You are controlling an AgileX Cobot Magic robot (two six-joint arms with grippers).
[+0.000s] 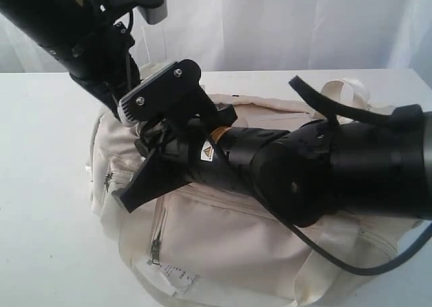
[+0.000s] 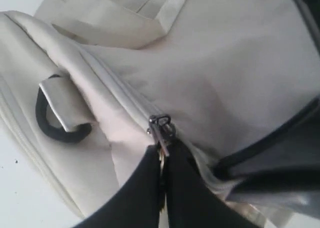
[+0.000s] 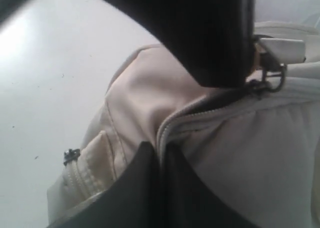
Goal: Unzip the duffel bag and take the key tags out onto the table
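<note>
The cream-white duffel bag [image 1: 223,246] lies on the white table [image 1: 40,185]. My left gripper [image 2: 164,150] is shut on the grey pull of the top zipper [image 2: 160,124], which is still closed beyond the slider. My right gripper [image 3: 161,149] reaches across the bag and is shut on a fold of bag fabric [image 3: 145,102] at the zipper's end. Between that end and the slider [image 3: 270,80] runs a narrow dark slit [image 3: 215,101]. In the exterior view the right gripper [image 1: 128,196] points down at the bag's left end. The key tags are hidden.
A white paper label [image 1: 172,276] and a side pocket zipper [image 1: 156,246] face the front of the bag. A strap loop with a black ring [image 2: 60,112] sits beside the top zipper. The left arm [image 1: 74,30] comes down from the back left, and a white curtain hangs behind the table.
</note>
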